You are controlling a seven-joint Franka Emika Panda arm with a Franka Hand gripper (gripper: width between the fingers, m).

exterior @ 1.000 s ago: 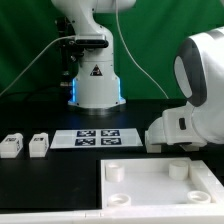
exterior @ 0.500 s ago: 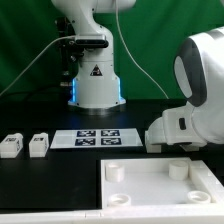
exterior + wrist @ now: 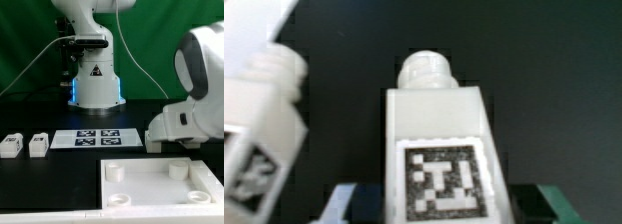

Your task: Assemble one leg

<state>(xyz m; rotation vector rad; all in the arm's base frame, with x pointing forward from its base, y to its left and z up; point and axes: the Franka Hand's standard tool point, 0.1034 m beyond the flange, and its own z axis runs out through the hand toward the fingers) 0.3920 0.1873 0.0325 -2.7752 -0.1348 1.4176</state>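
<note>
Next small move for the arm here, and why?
Probably lift the leg: the wrist view shows it centred between the fingers, tag facing the camera, with a second leg alongside, apart. They most likely grip it already; the exterior view hides them behind the arm.

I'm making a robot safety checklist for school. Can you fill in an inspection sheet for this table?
Surface: black table, flat.
Job's things: outer leg and inner leg sit apart at the exterior view's left; wrist view shows a tagged leg with another leg beside it; square socket piece lies flat.
Clutter: nothing seen.
Grippers: end effector grips the tagged leg.
Cables: light cables on both sides of the robot.
Surroundings: green curtain; marker board.
</note>
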